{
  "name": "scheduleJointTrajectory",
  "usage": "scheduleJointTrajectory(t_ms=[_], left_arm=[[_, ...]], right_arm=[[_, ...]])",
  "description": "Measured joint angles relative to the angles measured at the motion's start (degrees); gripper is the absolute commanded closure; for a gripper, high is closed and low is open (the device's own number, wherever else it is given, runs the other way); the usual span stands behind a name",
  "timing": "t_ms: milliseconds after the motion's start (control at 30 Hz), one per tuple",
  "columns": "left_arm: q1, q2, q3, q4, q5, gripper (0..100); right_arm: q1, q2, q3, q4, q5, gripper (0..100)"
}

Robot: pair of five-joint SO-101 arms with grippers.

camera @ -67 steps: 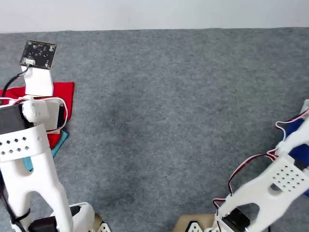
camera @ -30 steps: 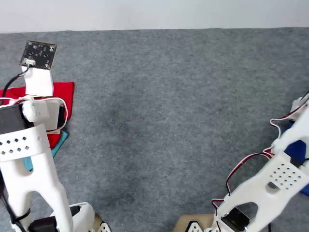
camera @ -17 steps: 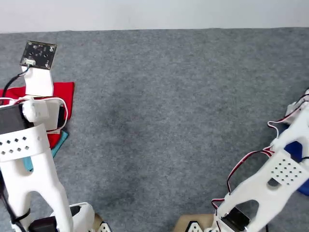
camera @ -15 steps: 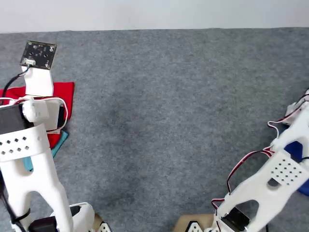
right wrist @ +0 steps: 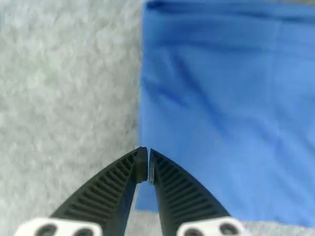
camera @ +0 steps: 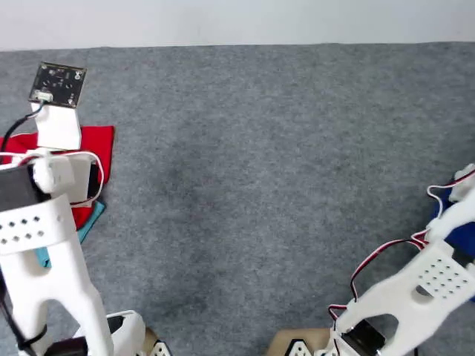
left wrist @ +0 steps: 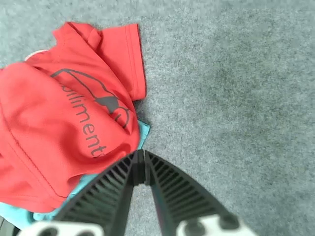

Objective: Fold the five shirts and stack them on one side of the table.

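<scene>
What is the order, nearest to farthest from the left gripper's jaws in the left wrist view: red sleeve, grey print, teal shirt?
From the left gripper:
1. teal shirt, corner just beyond the jaws.
2. grey print, middle of the red shirt.
3. red sleeve, the shirt's far end.

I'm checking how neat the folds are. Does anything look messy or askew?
Yes. The red shirt lies rumpled, one sleeve sticking out, on a teal shirt peeking out beneath. The blue shirt lies flat, edges straight.

- left gripper (left wrist: 144,169): fingertips pressed together, pointing down.
- right gripper (right wrist: 147,166): fingertips together too, its white arm (camera: 423,289) slanting back behind it.
</scene>
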Motion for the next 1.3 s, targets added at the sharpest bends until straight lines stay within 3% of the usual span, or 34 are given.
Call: scheduleJointTrajectory(t_ms=[300, 633, 1000, 1167, 1300], left_arm=[[0.00, -5.10, 0.00, 0.00, 0.00, 99], [-2.99, -5.36, 3.25, -0.18, -6.07, 98], [-19.87, -5.36, 15.38, -11.78, -19.08, 81], [-25.05, -2.99, 20.40, -24.00, -20.31, 80], [-26.90, 5.36, 20.22, -27.08, -21.01, 80]], right_arm=[[-0.18, -11.43, 2.81, 2.02, 0.79, 98.9], [-7.65, -35.52, 28.66, 2.02, 0.79, 98.9], [-10.29, -55.56, 51.69, 2.02, 0.79, 98.9], [-10.29, -59.16, 54.59, 2.02, 0.79, 99.0], [-10.29, -59.96, 55.21, 2.02, 0.79, 99.0]])
